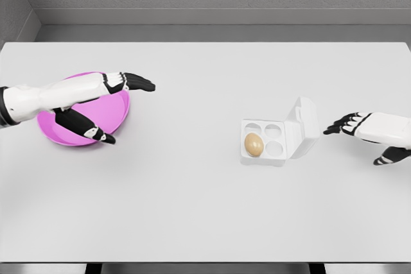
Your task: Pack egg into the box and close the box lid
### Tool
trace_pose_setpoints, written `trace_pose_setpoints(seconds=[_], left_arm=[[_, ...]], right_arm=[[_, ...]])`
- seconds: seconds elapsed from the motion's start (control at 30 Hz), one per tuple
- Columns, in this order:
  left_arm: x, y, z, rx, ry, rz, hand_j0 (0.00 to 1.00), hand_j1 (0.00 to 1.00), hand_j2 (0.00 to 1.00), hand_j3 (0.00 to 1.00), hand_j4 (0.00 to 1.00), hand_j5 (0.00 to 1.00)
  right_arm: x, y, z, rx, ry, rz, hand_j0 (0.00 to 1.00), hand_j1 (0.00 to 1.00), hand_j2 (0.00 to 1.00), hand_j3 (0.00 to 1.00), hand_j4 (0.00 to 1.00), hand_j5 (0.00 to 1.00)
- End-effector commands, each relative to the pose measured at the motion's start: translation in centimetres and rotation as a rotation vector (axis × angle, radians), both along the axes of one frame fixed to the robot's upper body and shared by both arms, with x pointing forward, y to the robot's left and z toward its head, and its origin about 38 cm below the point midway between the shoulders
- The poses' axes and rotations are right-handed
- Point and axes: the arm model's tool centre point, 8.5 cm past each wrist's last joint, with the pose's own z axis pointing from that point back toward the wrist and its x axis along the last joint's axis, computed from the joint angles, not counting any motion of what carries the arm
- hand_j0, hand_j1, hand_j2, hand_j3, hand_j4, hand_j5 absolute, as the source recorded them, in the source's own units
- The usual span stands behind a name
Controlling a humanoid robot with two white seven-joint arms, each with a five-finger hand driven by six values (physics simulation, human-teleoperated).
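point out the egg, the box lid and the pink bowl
egg (253,144), head view, middle of the shell
box lid (304,126), head view, inner face of the raised lid
pink bowl (121,112), head view, bare right inner wall

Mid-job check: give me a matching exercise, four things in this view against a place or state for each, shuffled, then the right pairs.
Things:
1. egg
2. box lid
3. left hand
4. right hand

Places or states:
A. over the pink bowl
B. raised open
C. just right of the box
D. in the box's front left cup

Pairs: 1-D, 2-B, 3-A, 4-C
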Motion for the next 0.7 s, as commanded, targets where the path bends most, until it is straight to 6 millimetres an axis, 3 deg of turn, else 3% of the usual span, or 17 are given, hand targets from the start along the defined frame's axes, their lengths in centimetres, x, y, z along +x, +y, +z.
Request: trace_pose_setpoints(seconds=[0.0, 0.67], left_arm=[[0.0, 0.0, 0.0, -0.004, 0.004, 0.002, 1.00, 1.00, 1.00, 1.00, 1.00, 1.00], [-0.3, 0.1, 0.3, -0.068, 0.042, -0.006, 1.00, 1.00, 1.00, 1.00, 1.00, 1.00]], right_arm=[[0.0, 0.5, 0.2, 0.013, -0.007, 0.009, 1.00, 1.00, 1.00, 1.00, 1.00, 1.00], [0.1, 3.5, 1.1, 0.072, -0.053, 0.079, 1.00, 1.00, 1.00, 1.00, 1.00, 1.00]])
